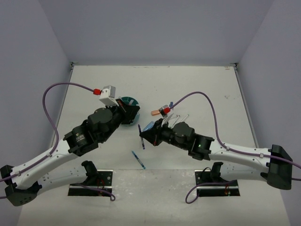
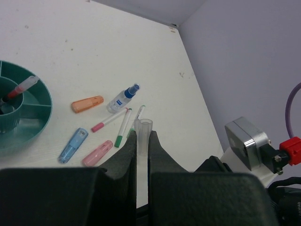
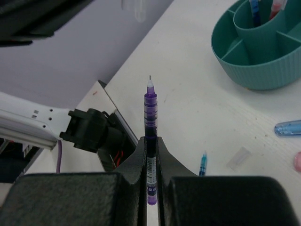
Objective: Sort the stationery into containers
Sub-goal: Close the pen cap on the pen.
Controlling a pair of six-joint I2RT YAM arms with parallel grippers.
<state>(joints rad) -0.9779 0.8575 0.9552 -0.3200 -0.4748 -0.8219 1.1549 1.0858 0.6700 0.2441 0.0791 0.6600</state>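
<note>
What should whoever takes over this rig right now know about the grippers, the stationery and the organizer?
Left gripper: shut on a clear tube, perhaps a pen cap.
Right gripper: shut on a purple pen.
Done: a red pen and a blue pen stand in the teal organizer's central cup.
Left: both held items, plus orange marker, bottle, pink pen, green pen, light-blue marker, pink marker and a second blue pen lying on the table.
</note>
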